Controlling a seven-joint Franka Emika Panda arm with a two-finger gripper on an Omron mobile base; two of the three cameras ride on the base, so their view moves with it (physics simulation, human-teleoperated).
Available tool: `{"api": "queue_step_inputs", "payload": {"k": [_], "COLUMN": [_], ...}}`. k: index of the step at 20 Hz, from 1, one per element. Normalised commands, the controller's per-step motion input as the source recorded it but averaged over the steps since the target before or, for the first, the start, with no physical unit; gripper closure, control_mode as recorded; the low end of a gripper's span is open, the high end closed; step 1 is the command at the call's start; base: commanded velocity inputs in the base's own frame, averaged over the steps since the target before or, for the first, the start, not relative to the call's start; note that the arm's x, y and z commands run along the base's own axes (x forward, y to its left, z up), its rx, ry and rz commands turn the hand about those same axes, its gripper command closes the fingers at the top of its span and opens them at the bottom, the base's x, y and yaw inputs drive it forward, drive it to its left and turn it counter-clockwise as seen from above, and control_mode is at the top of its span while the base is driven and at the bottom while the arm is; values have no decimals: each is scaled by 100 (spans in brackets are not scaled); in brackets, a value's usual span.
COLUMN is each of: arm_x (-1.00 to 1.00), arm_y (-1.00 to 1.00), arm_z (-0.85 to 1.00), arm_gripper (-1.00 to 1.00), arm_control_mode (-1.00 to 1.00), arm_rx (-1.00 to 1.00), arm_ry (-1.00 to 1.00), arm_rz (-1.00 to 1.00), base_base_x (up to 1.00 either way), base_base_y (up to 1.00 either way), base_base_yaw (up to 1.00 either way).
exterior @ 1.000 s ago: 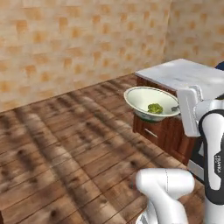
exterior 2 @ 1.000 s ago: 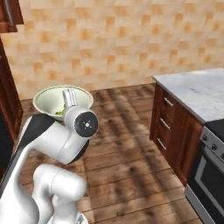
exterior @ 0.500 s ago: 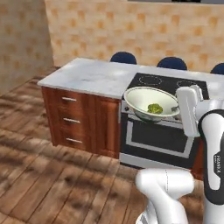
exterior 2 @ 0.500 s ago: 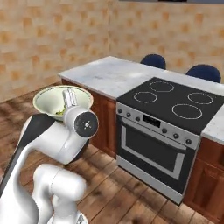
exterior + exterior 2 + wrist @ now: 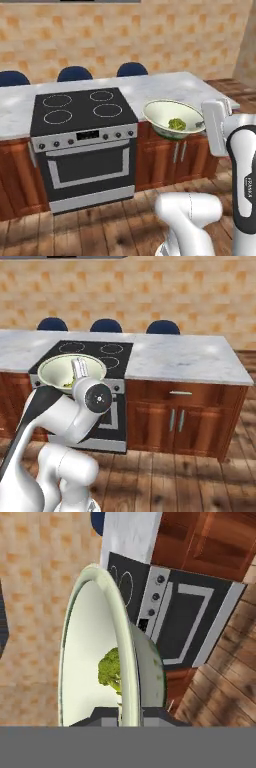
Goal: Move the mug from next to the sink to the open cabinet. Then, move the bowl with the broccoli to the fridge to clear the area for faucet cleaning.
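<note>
The wide cream-white bowl [image 5: 169, 115] with a pale greenish rim hangs in the air in front of the counter, held level. My gripper [image 5: 201, 122] is shut on its right rim. The small green broccoli [image 5: 176, 123] lies inside the bowl. In the right base view the bowl [image 5: 57, 368] sits above my forearm with the gripper [image 5: 79, 368] clamped on its near rim. The hand view looks along the rim: the bowl [image 5: 87, 652] stands edge-on, the broccoli [image 5: 111, 669] rests against its inner wall, and the gripper [image 5: 131, 714] pinches the rim between its fingertips [image 5: 104, 717].
A black four-burner stove [image 5: 80, 112] with an oven door stands ahead. A marble counter [image 5: 182, 358] on reddish-brown cabinets [image 5: 175, 418] runs along both sides of it. Blue chair backs [image 5: 132, 69] show behind the counter. Wooden floor [image 5: 190, 481] lies between me and the units.
The whole scene has swung sideways as the base moved: the stove has slid across the views and the counter now faces me squarely. The bowl stays gripped in the same pose.
</note>
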Motion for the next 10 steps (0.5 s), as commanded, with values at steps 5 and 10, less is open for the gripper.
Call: {"api": "queue_step_inputs", "payload": {"k": [5, 10], "arm_x": [0, 0], "arm_y": [0, 0], "arm_z": [0, 0], "arm_gripper": [100, 100], "arm_control_mode": [100, 100], "arm_rx": [0, 0], "arm_ry": [0, 0], "arm_rz": [0, 0], "base_base_x": [33, 51], "base_base_y": [-23, -20], "base_base_yaw": [-89, -84]}}
